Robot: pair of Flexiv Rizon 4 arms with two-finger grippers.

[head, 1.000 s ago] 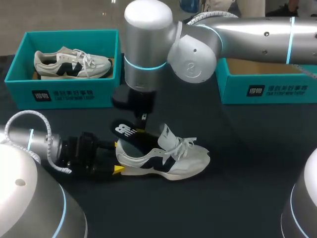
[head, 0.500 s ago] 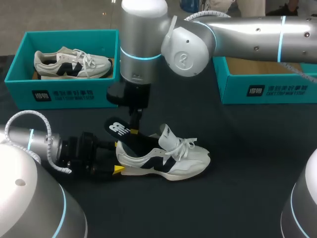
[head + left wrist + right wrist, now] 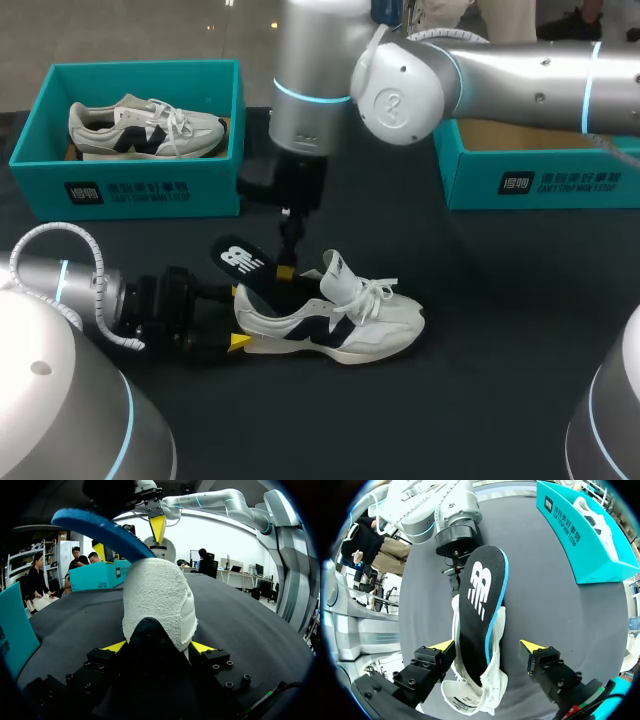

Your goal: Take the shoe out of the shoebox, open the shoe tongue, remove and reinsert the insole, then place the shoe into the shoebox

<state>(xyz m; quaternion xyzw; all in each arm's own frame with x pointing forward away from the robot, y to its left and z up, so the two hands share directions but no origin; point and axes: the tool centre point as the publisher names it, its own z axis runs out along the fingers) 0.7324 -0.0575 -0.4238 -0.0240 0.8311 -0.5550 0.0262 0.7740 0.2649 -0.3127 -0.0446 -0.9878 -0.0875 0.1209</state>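
Left jaws: clamped on the heel of the shoe (image 3: 340, 325), a yellow tip each side, pinning it upright on the bench (image 3: 500, 380)
Right jaws: spread wide, straddling the insole (image 3: 240, 262), not gripping it
Insole: toe end inside the shoe, heel end jutting up past the collar
Risk: unheld, it may spring out, or buckle if pushed off-line
Left arm (image 3: 60, 285): low, level along the bench
Right arm (image 3: 520, 70): in from the right, wrist plumb over the shoe
Shoebox (image 3: 540, 185): well behind

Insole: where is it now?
In the head view, left of the middle: the insole sticks up slanted out of the shoe on the table, between the open jaws of the right gripper.
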